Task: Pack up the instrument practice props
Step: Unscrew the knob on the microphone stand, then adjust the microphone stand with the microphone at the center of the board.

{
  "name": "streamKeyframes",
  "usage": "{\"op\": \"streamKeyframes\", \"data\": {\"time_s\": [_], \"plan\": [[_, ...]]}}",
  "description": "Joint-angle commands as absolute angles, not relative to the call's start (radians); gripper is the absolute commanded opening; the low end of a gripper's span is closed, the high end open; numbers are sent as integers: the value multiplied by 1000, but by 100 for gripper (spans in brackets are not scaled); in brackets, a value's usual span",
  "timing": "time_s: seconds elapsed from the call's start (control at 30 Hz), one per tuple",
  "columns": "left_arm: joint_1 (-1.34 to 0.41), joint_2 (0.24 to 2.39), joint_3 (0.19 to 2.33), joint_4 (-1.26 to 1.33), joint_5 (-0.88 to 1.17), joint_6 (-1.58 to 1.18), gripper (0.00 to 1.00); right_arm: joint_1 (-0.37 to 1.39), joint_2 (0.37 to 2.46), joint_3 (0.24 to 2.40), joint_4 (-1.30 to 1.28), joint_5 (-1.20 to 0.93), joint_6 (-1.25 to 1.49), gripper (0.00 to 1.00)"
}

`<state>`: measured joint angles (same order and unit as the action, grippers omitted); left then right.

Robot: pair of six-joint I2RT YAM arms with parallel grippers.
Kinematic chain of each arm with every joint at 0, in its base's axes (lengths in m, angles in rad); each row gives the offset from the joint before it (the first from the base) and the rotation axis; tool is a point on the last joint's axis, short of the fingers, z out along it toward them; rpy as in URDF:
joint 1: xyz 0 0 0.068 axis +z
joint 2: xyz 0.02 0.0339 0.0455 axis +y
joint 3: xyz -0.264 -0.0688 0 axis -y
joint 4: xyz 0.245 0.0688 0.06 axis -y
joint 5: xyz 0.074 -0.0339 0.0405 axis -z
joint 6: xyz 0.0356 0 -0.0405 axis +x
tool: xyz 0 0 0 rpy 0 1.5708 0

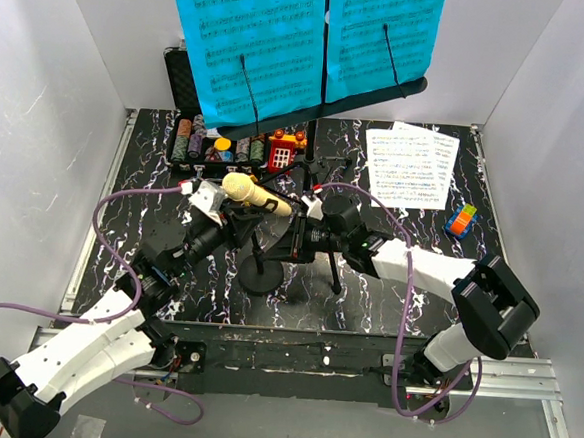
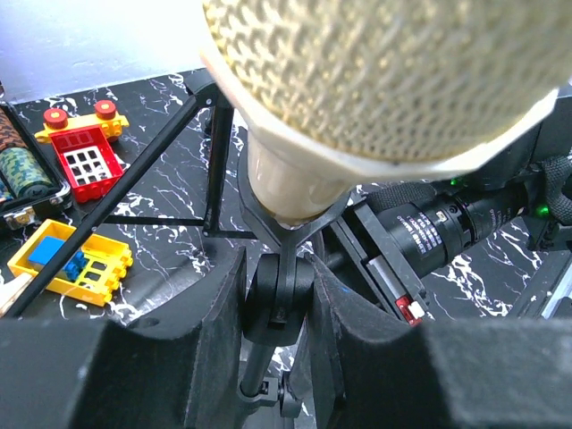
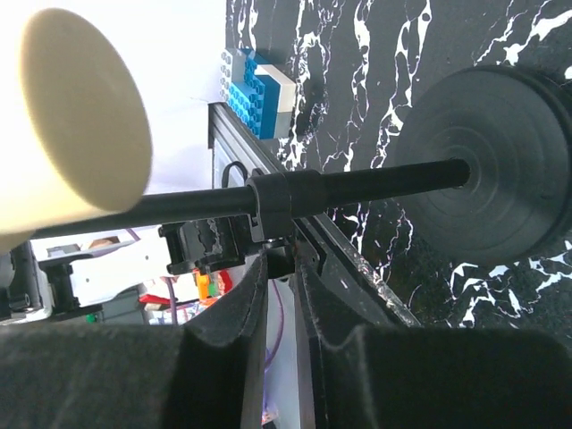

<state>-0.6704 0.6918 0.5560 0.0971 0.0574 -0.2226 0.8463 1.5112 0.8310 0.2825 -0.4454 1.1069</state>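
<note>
Currently, the left claw (image 2: 277, 304) clamps the mic stand (image 1: 260, 275) at its clip joint (image 2: 277, 261) just beneath the level-lying mic (image 2: 384, 80), while the right claw (image 3: 281, 273), narrow, pinches the pole (image 3: 375, 179).

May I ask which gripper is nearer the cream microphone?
Left. The left gripper clamps the clip under the microphone; the right gripper grips the mic stand pole, lower down.

Both tools crowd the mic stand (image 1: 263, 274): the left tool (image 2: 277, 288) at its clip joint, the right tool (image 3: 281, 265) at its shaft. Just behind it rise the music stand legs (image 2: 213, 161), with toy blocks (image 1: 287, 151) beyond. To its far left lies a case of chips.
</note>
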Motion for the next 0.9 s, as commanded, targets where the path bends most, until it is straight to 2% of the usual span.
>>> {"op": "streamKeyframes", "data": {"time_s": [0.0,0.13,0.2,0.3,0.37,0.6,0.87], "plan": [[-693,762,512,-52,100,-311,0,874,1497,906,201,-372,938,3],[-696,801,517,-45,100,-318,0,896,1450,927,72,-243,789,2],[-696,811,512,-38,95,-322,0,894,1419,920,40,-201,750,12],[-699,810,509,-31,91,-321,0,894,1349,904,2,-155,701,34],[-698,813,505,-32,89,-318,0,894,1293,888,-61,-123,661,42],[-703,851,476,-6,92,-319,0,894,1091,844,-178,-28,516,46],[-785,939,474,-6,17,-267,0,896,979,766,-189,75,443,46]]}}
